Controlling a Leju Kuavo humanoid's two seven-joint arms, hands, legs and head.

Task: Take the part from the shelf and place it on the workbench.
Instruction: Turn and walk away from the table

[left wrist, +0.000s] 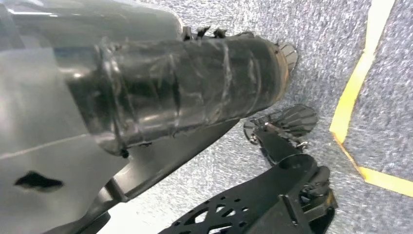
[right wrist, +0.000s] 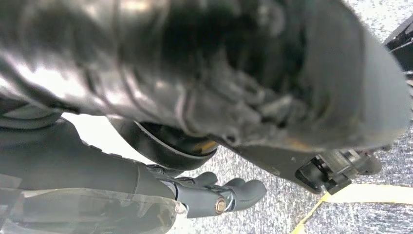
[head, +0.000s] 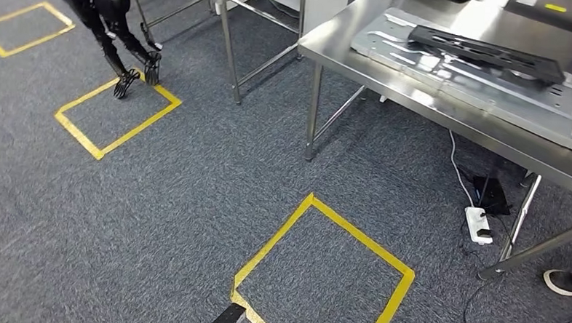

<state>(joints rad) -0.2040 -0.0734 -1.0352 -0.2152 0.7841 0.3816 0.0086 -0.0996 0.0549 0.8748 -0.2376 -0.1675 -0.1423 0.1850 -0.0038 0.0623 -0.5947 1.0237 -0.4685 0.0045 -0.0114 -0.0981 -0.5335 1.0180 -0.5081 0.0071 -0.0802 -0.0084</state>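
The black perforated part [head: 486,52] lies on a silver metal plate [head: 447,70] on the steel workbench [head: 445,117], at about two o'clock from the robot, its long axis running from ten to four o'clock. Both arms hang low, well apart from it. The right hand [right wrist: 229,195] has its fingers open and empty; the left hand's finger state cannot be told. The right arm seems nearer the bench.

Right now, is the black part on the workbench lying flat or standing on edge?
Lying flat: the black part rests broadside on the grey metal plate atop the workbench.
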